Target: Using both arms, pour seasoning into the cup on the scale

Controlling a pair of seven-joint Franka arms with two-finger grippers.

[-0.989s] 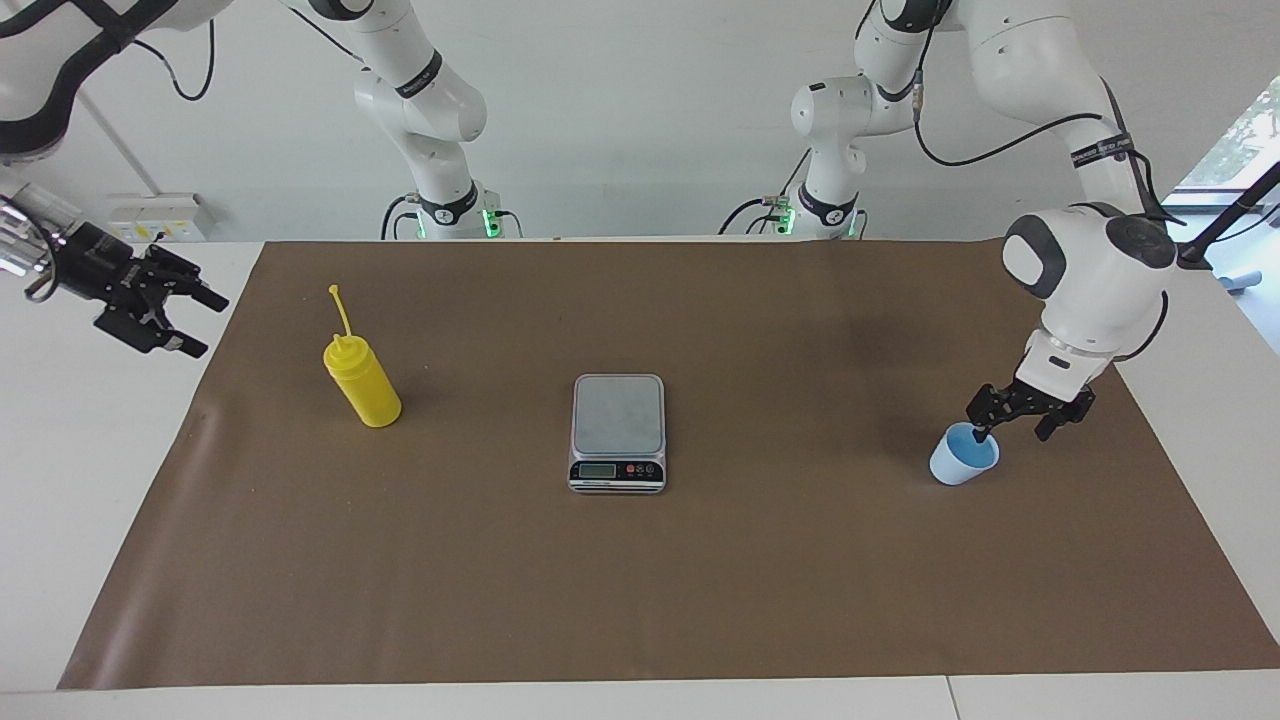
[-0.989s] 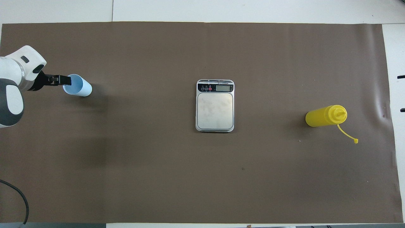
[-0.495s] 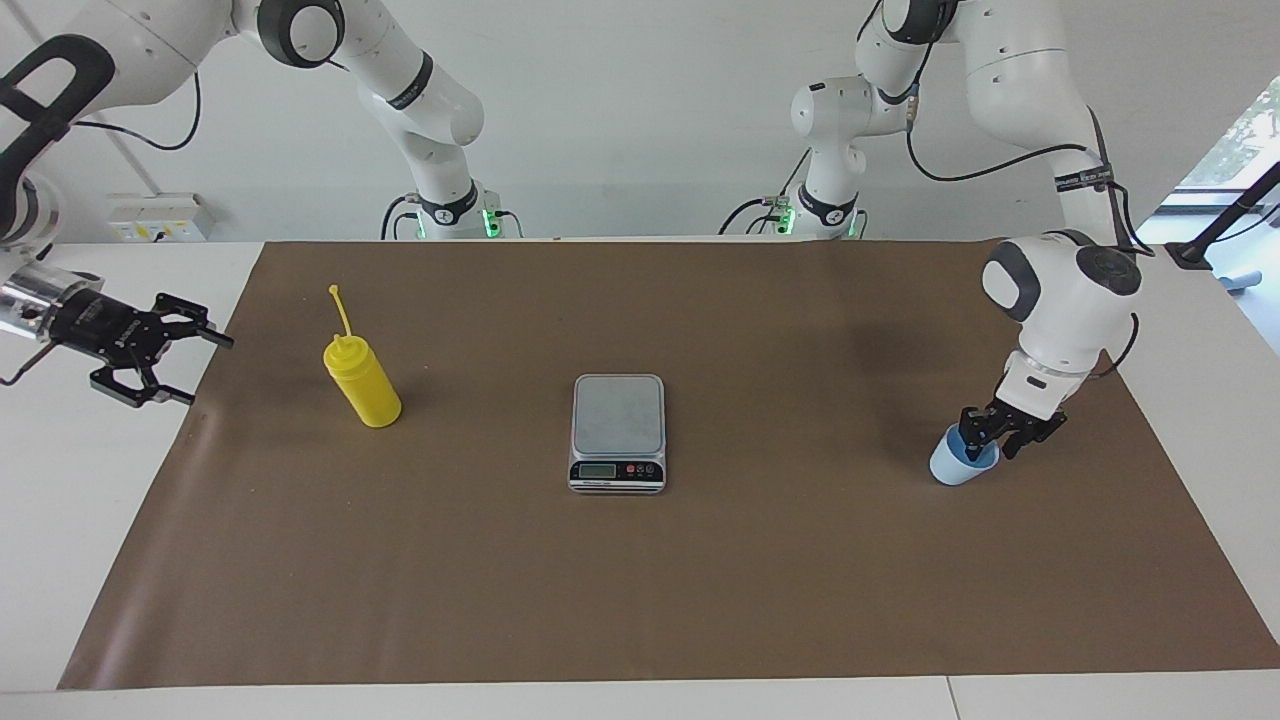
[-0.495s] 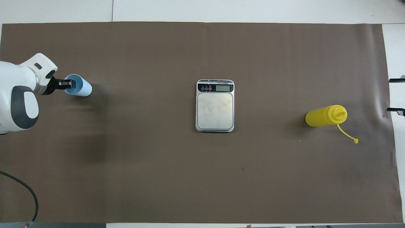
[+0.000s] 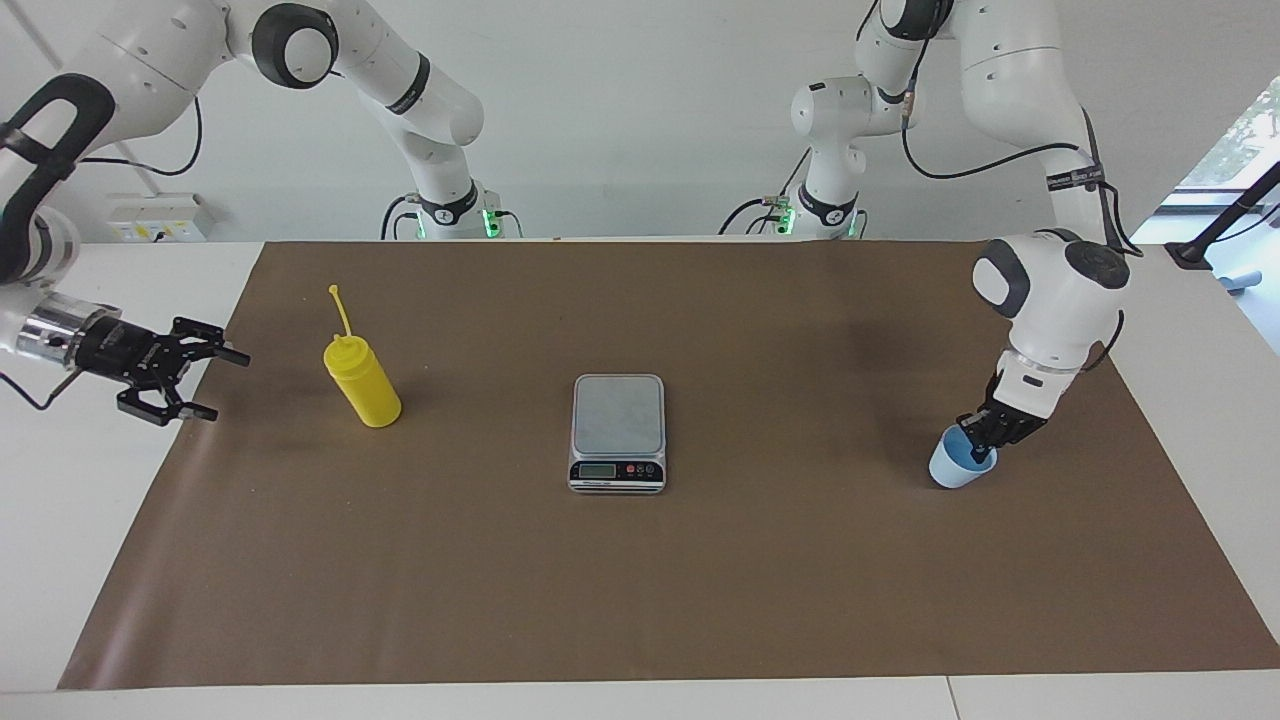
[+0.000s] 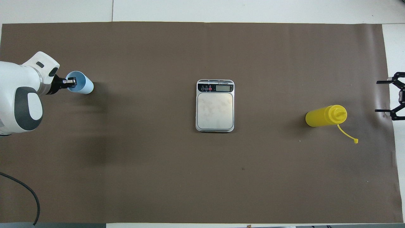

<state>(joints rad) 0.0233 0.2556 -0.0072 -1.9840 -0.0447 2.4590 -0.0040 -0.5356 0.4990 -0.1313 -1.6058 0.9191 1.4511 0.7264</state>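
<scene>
Upright yellow seasoning bottle (image 5: 361,382), silver scale (image 5: 618,432) mid-mat, light blue cup (image 5: 962,458) toward left arm's end.

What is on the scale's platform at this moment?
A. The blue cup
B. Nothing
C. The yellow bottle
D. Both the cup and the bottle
B. The scale has a bare platform: the cup stands on the mat toward the left arm's end, with the left gripper at its rim, and the yellow bottle stands toward the right arm's end, near the open right gripper.
</scene>
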